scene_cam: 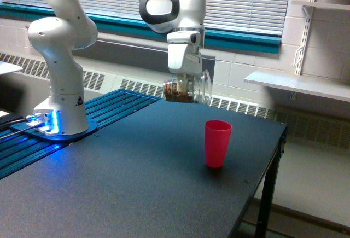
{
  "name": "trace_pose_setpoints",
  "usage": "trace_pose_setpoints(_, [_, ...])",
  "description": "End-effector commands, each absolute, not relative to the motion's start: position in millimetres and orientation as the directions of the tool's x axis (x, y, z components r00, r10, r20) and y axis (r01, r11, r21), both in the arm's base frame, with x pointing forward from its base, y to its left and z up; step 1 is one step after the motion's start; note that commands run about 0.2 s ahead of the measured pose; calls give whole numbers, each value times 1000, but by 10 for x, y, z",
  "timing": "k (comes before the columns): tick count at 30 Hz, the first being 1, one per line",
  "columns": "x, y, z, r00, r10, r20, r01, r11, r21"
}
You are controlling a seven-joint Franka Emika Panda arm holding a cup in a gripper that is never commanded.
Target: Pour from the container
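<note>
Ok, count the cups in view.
2. The clear container with brown bits hangs tilted in the gripper above the table; the pink cup stands upright on the table.

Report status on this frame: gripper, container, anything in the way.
Gripper shut on clear container, held tilted on its side, brown bits inside. Pink cup upright on table, below and toward the exterior view's right. Nothing between them.
</note>
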State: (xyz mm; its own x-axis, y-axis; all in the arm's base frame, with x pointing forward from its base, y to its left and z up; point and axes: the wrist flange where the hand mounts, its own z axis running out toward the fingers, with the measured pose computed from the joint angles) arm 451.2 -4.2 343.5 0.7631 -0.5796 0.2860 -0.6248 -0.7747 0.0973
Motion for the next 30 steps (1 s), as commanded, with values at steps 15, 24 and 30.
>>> trace_pose_setpoints(15, [4641,200,3209,798,-552,242,-592,-792,147])
trace_pose_setpoints(24, [4718,287,3095,811,-544,215,-579,-798,167])
trace_pose_setpoints(30, [4738,302,3036,816,-543,198,-576,-793,196])
